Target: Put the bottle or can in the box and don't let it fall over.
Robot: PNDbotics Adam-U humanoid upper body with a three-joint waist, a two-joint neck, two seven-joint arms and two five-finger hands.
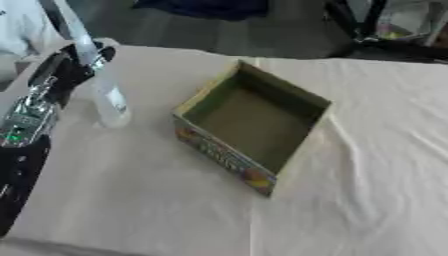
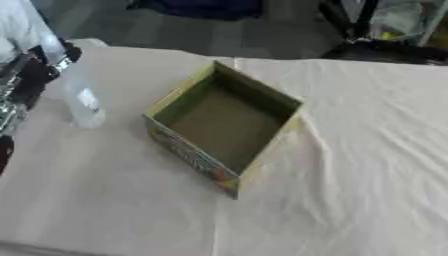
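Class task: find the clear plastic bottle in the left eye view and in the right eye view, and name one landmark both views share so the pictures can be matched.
Left eye view: the clear plastic bottle stands upper left on the cloth, beside the robot's left hand.
Right eye view: it stands nearer the left edge.
Shared landmark: the open green cardboard box, just right of the bottle in both views.

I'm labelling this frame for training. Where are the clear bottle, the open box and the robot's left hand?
clear bottle [image 1: 110,102]: left eye view, on its lower body.
box [image 1: 229,161]: left eye view, on its printed near wall.
left hand [image 1: 72,69]: left eye view, on the black hand beside the bottle.
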